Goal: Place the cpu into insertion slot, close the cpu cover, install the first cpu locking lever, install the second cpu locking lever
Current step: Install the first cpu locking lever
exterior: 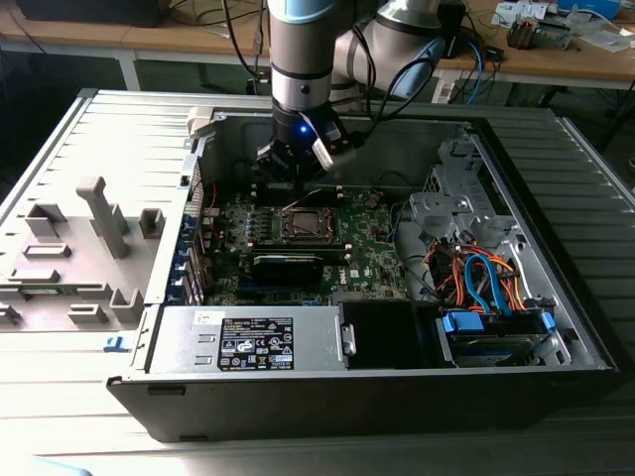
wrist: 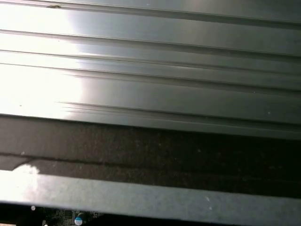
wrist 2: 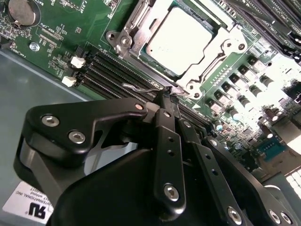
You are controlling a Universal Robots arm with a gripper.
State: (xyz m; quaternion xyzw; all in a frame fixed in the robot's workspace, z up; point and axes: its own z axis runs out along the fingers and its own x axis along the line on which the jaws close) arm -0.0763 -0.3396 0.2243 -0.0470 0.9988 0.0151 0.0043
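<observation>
The cpu [wrist 2: 181, 40], a silvery square chip, lies in the insertion slot [exterior: 303, 223] on the green board. The cpu cover [wrist 2: 221, 47], a shiny metal frame, lies flat around it with the chip showing through its window. A thin wire locking lever [wrist 2: 138, 88] sticks out from the socket corner nearest my gripper. My gripper [wrist 2: 164, 96] has its black fingers brought together, tips right at the end of that lever by the socket corner. In the exterior view the gripper [exterior: 295, 169] hangs inside the open case, just behind the socket.
A grey power supply box [exterior: 253, 342] sits at the case front. A drive cage with orange and blue cables [exterior: 486, 288] fills the exterior view's right. Long black slots [wrist 2: 113, 70] flank the socket. The smooth grey case wall [wrist: 150, 84] stands close by.
</observation>
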